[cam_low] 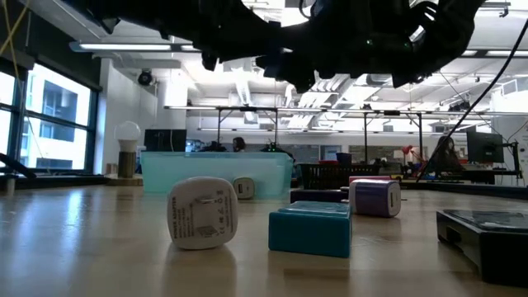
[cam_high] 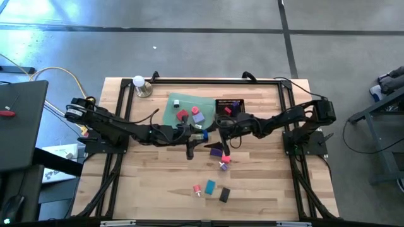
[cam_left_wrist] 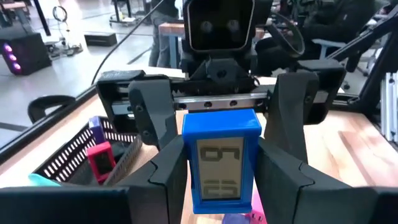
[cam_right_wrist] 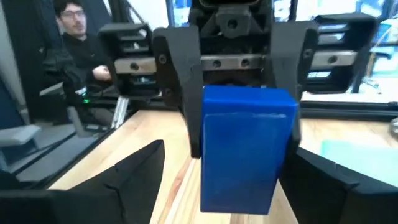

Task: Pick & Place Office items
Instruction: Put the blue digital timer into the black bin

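2 grippers meet over mid-table with a blue block [cam_left_wrist: 220, 163] between them.

I see the left gripper [cam_left_wrist: 217, 177] pinching the block at its sides, while the right gripper [cam_right_wrist: 245, 180] sits spread wide around it. Both are raised above the wooden table [cam_high: 151, 183], beside the green tray [cam_high: 173, 104] and the black basket [cam_high: 230, 103].

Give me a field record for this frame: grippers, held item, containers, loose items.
left gripper: shut on blue display gadget, mid-table
right gripper: open, fingers either side of the same gadget
stage: looks like a handover, left to right
green tray: holds red, pink and purple items
black mesh basket: red item inside
loose on table: teal block, black block, purple block
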